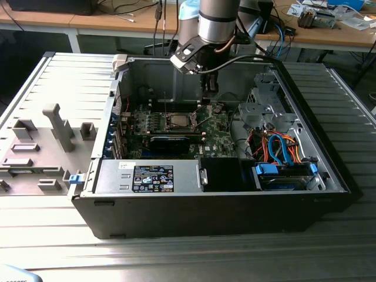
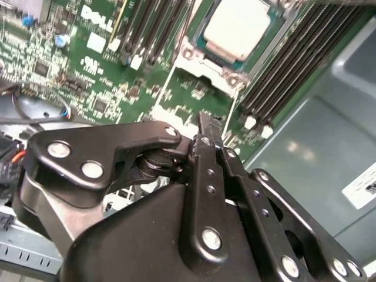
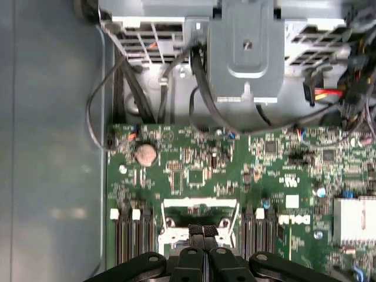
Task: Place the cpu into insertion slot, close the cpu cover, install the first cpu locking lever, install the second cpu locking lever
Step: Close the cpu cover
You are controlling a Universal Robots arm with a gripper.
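The cpu [image 2: 236, 26] shows its pale silver face lying flat in the insertion slot [image 1: 178, 121] on the green board. The cpu cover [image 2: 192, 51], a thin silver frame, lies around the chip's face. Two thin metal rods [image 2: 166, 82] run out from the socket's corners over the board; I cannot tell whether they are latched. My gripper [image 3: 203, 230] hangs above the board just off one edge of the socket, its two black fingers [image 3: 195, 231] pressed together with nothing between them. In the exterior view the gripper [image 1: 209, 89] is behind the socket and toward that view's right.
Black memory slots [image 2: 288, 64] flank the socket. A grey drive cage [image 3: 247, 53] and cable bundles [image 1: 276, 147] stand at the exterior view's right. The case walls [image 1: 176, 70] enclose the board. A power supply [image 1: 153, 176] lies along the front.
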